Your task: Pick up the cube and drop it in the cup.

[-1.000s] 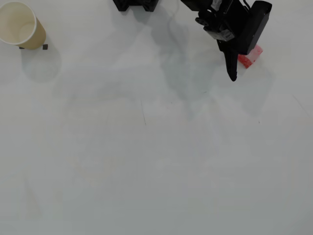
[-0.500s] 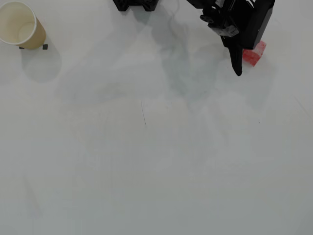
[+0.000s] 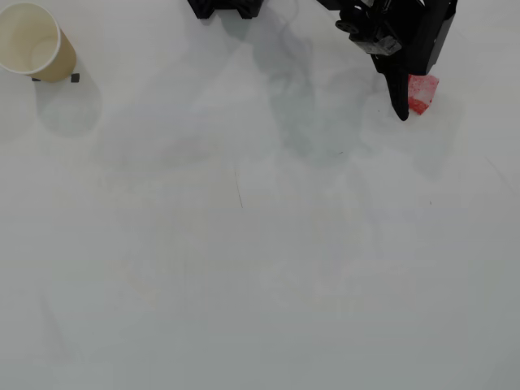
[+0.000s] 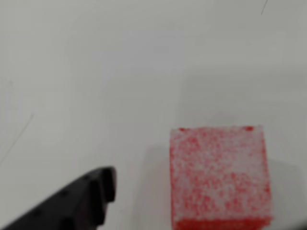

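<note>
With the cube [image 4: 219, 178] resting on the table at far right in the overhead view, just right of the gripper [image 3: 401, 107], which is open and holds nothing, centre both fingers astride it before closing.

**Obscured and cropped items**

Overhead view: the arm [image 3: 398, 32] is cut by the top edge and covers the cube's [image 3: 422, 93] left part. Only one gripper [image 3: 401, 106] finger is distinct — yet the jaws are open. The base [image 3: 226, 8] is cropped at the top edge. The cup [image 3: 34, 42] hides most of a small dark marker [image 3: 75, 78] beneath it.

Wrist view: the cube [image 4: 218, 178] is soft-focused, its bottom face cut by the lower edge. One finger [image 4: 81, 201] enters at bottom left — the other's tip just shows at the bottom right corner.
</note>
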